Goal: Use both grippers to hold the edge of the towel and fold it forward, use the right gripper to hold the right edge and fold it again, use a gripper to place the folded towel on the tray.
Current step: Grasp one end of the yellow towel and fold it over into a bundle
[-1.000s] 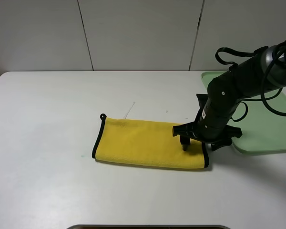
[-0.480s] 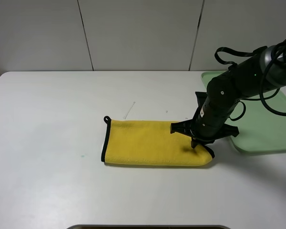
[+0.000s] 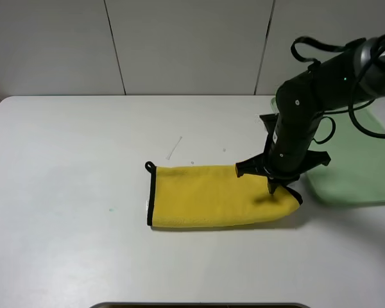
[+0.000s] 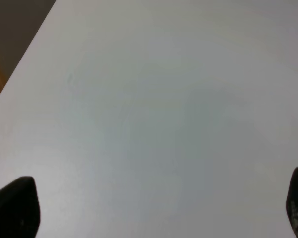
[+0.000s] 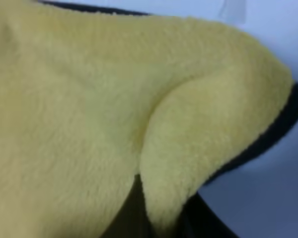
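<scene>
Open white table (image 3: 70,192) left of the towel (image 3: 205,205) (right arm (image 3: 300,119) between it and the tray (image 3: 362,176))

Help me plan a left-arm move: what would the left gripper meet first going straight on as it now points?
The bare white table. The left gripper, jaws wide apart, faces only tabletop in its wrist view; nothing else shows in that line. Its distance from the surface is unclear.

"What differs?"
"The right gripper (image 3: 271,190) now sits higher and nearer the tray (image 3: 353,183)."
"And the towel (image 3: 205,204)?"
"Its pinched end lifts with the gripper, and its far edge slides in behind."
</scene>
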Robot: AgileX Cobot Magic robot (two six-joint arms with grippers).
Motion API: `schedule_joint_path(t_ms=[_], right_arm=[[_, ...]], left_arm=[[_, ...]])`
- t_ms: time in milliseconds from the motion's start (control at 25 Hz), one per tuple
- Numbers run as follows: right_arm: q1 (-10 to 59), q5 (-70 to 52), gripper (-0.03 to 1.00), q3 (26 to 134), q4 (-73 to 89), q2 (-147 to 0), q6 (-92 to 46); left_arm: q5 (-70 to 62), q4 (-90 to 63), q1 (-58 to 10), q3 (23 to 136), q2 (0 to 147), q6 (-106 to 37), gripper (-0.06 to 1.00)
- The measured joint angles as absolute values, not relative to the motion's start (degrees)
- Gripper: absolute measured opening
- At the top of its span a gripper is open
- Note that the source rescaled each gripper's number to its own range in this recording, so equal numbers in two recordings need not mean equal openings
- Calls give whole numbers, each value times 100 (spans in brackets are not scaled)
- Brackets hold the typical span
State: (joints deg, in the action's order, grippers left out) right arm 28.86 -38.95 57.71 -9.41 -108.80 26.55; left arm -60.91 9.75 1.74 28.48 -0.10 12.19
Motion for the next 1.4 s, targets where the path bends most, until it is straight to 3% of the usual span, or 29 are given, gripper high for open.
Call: schedule_joint_path(t_ms=[280, 600, 1040, 1400], right_arm=[[2886, -4666, 5, 6726, -974, -10761, 1900], [2886, -4732, 5, 7512, -990, -10761, 707], [2824, -4286, 5, 7554, -2270, -10761, 262], [2519, -4130, 5, 7554, -2388, -10761, 262]], left_arm=[[-6091, 975, 174, 2848, -10, 1219, 100], [-6091, 975, 174, 2848, -10, 1219, 100], [-6091, 975, 174, 2848, -10, 1219, 100], [-6091, 975, 174, 2848, -10, 1219, 100]])
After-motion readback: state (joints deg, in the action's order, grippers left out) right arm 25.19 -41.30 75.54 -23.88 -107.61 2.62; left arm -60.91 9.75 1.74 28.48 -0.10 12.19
